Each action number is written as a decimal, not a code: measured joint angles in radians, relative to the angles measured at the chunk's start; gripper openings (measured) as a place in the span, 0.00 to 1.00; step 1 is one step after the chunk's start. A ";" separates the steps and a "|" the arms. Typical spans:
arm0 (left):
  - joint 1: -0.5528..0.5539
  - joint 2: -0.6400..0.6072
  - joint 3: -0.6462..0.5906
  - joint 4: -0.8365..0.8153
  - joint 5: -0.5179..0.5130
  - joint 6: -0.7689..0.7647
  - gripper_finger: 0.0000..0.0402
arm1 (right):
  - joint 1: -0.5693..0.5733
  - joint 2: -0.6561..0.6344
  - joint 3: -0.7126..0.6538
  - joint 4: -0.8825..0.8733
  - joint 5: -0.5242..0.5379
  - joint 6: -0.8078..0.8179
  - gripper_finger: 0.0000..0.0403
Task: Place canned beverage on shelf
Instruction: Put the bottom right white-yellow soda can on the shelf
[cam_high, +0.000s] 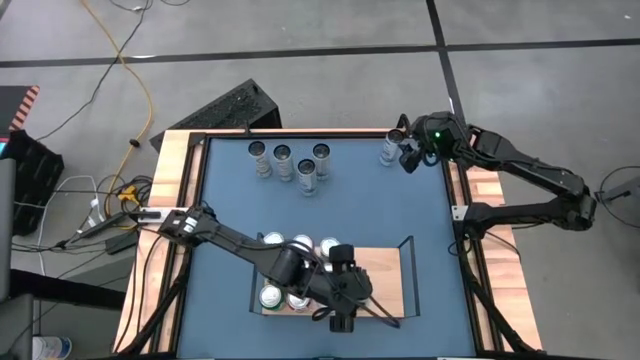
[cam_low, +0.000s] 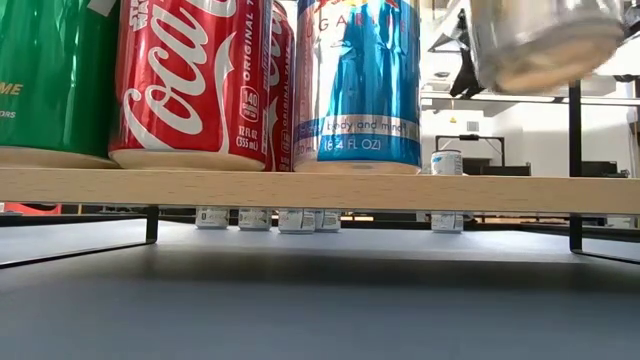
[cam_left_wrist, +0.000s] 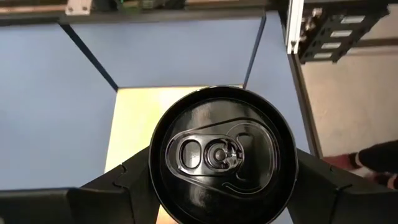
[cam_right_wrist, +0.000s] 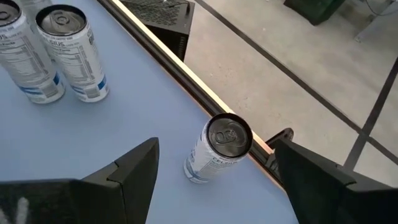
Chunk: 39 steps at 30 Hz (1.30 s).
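Left gripper holds a black-topped can above the shelf

The can hangs clear of the board beside the cans standing there; the right gripper, fingers wide, hovers over a white can at the table's far corner.

Light is even and bright over the desk, with only soft shadows. In the low view, the shelf throws a dim shadow below, and the near cans look large and slightly soft. The room behind is bright white.
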 joint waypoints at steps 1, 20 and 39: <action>0.001 0.009 0.000 -0.001 0.003 0.000 0.61 | 0.000 0.000 0.000 0.000 0.000 0.000 0.76; 0.017 0.063 -0.001 -0.013 0.053 -0.045 0.61 | -0.001 0.079 0.000 0.016 -0.001 -0.044 0.76; -0.026 0.063 -0.001 -0.026 -0.070 0.035 0.61 | -0.002 0.078 0.000 0.037 -0.001 -0.046 0.76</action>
